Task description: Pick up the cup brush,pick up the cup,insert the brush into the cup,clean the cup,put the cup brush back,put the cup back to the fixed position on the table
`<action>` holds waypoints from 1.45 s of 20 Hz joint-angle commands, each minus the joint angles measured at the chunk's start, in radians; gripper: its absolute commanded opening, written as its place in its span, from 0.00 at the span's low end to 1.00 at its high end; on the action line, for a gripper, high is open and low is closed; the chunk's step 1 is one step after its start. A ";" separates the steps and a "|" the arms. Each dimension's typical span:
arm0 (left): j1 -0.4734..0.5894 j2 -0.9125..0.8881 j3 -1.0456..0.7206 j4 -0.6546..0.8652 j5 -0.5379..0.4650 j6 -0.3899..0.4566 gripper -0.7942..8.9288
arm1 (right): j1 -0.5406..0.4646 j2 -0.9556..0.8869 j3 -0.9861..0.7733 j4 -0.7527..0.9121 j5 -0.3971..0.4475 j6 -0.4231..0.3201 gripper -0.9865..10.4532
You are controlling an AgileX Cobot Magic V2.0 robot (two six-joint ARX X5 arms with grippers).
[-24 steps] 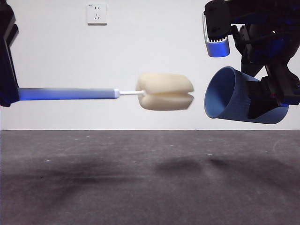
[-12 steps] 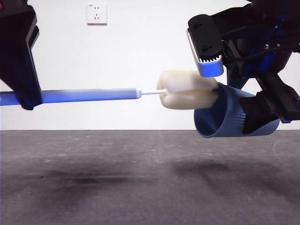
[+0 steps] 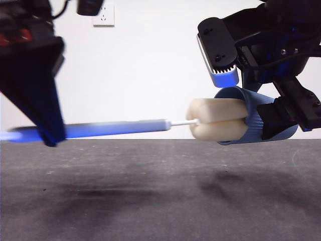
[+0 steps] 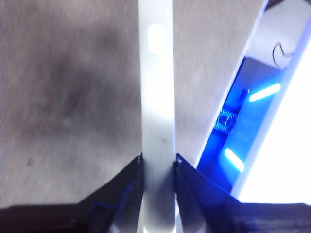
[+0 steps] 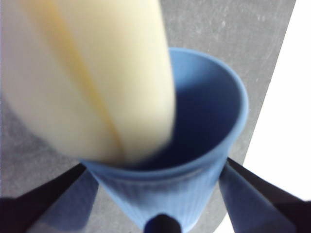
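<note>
My left gripper is shut on the cup brush's grey handle and holds it level above the table. In the left wrist view the handle runs out between the closed jaws. My right gripper is shut on the blue cup, held on its side with the mouth toward the brush. The cream-yellow sponge head is partly inside the cup's mouth. In the right wrist view the sponge head fills one side of the cup.
A white wall with a power socket stands behind the table. Both arms hang above the table's surface, with their shadows on it.
The left gripper has pushed the brush to the right and lower, and the sponge head has gone from in front of the cup into its mouth. The cup has tilted more level.
</note>
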 commanded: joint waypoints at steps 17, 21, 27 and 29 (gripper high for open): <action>-0.026 0.018 -0.002 0.172 0.060 -0.147 0.07 | 0.153 0.080 0.001 0.029 -0.003 0.019 0.07; -0.025 0.005 -0.002 0.034 -0.008 -0.146 0.07 | 0.088 0.080 0.001 0.014 0.046 0.049 0.07; -0.024 -0.085 -0.002 -0.057 -0.072 -0.146 0.07 | 0.052 0.080 0.001 0.012 0.041 0.051 0.07; -0.025 -0.085 -0.002 -0.055 -0.068 -0.145 0.07 | 0.053 0.080 0.001 0.024 0.041 0.050 0.07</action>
